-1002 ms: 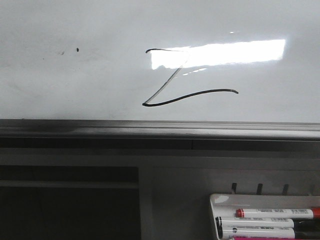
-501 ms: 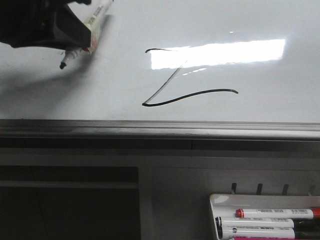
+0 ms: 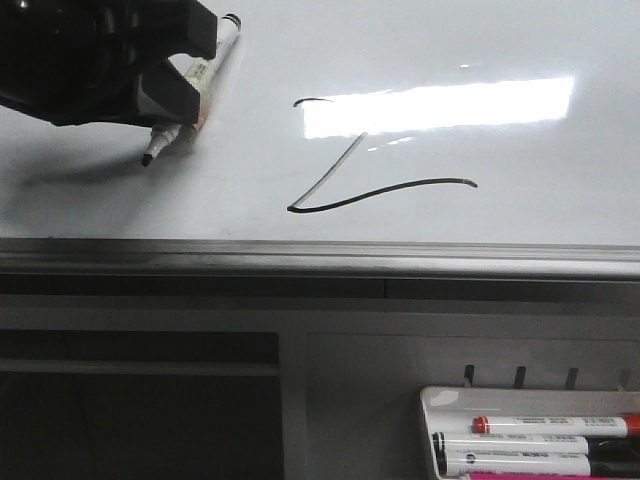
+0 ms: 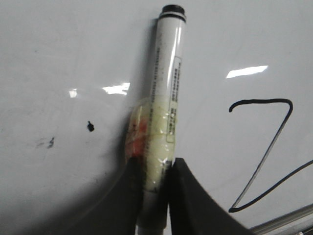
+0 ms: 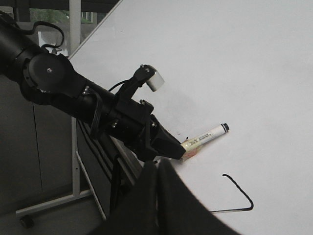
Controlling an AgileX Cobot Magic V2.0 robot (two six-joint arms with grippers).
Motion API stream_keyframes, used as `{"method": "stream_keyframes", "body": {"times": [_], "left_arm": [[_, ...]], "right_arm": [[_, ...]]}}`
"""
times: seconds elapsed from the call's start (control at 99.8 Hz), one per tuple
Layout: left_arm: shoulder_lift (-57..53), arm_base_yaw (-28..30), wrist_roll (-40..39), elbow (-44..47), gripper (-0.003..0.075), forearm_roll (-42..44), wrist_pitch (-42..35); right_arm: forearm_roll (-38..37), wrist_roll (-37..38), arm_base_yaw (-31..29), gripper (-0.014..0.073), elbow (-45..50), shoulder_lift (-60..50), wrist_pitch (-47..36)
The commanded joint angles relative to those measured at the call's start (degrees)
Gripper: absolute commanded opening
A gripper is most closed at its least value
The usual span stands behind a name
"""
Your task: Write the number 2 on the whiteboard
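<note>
The whiteboard fills the upper front view, with a grey metal rim below it. The number 2 is a thin black angular line on it; it also shows in the left wrist view and partly in the right wrist view. My left gripper at upper left is shut on a white marker pen, tip pointing down-left, left of the 2. In the left wrist view the fingers clamp the pen. My right gripper is shut and empty, off the board's edge.
A small white tray with several markers sits at lower right below the board. Small black specks mark the board left of the pen. The left arm and the board's stand show in the right wrist view.
Earlier the left gripper was out of the front view. It came in from the upper left with the pen and has since moved right and slightly down. The 2 is unchanged.
</note>
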Motion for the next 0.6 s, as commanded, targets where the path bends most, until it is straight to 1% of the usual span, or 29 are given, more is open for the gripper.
{"method": "stream_keyframes", "body": {"times": [0.0,0.301,0.591], "left_arm": [[0.26,0.15,-0.89,-1.31,-0.0015,-0.84,-1.48],[0.92,0.15,-0.89,-1.31,-0.0020,-4.97,-1.59],[0.92,0.15,-0.89,-1.31,-0.0020,-4.97,-2.58]], "right_arm": [[1.67,0.03,-0.35,-0.0071,-1.59,-0.12,-2.89],[1.96,0.03,-0.35,-0.0071,-1.59,-0.12,-2.69],[3.81,0.03,-0.35,-0.0071,-1.59,-0.12,-2.09]]}}
